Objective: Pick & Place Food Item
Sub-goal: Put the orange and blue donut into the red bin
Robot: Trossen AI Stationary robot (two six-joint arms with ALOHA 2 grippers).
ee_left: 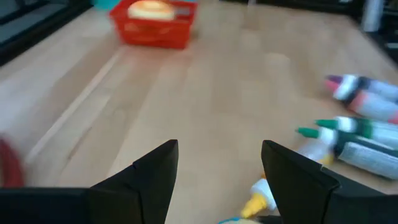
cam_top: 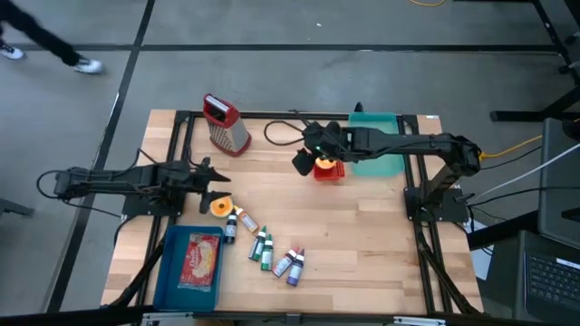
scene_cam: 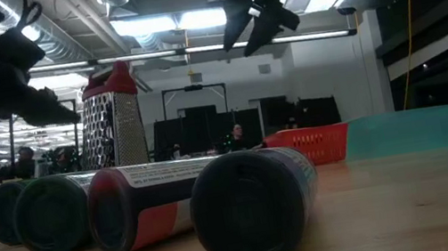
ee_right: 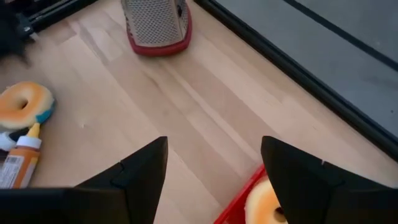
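The right tool (cam_top: 304,161) hung released above the surface (cam_top: 362,244), its two fingers (ee_right: 140,171) spread with nothing between them, just at 9 o'clock of the red basket (cam_top: 330,169); in the low view it hung high over the wood, well clear of everything below; the basket held a pale orange food item (ee_right: 264,200), seen at its edge in the right wrist view; a teal tray (cam_top: 376,145) lay touching the basket at its 2 o'clock; a red-topped metal grater (cam_top: 227,126) stood upright at 10 o'clock of the right tool, well apart from it.

The left tool (cam_top: 217,188) moved over the left side of the surface, its fingers (ee_left: 152,171) likewise parted and empty; a doughnut (cam_top: 220,207) with orange icing lay just at 6 o'clock of it; from the doughnut a loose row of small squeeze bottles (cam_top: 263,246) ran toward 4 o'clock, lying on their sides, with yellow, green and purple caps; a blue bin (cam_top: 169,272) sat near the front left corner of the surface, at 7 o'clock of the doughnut, holding a red packet (cam_top: 201,258); a person's legs (cam_top: 45,45) crossed the floor beyond the surface's far left corner.
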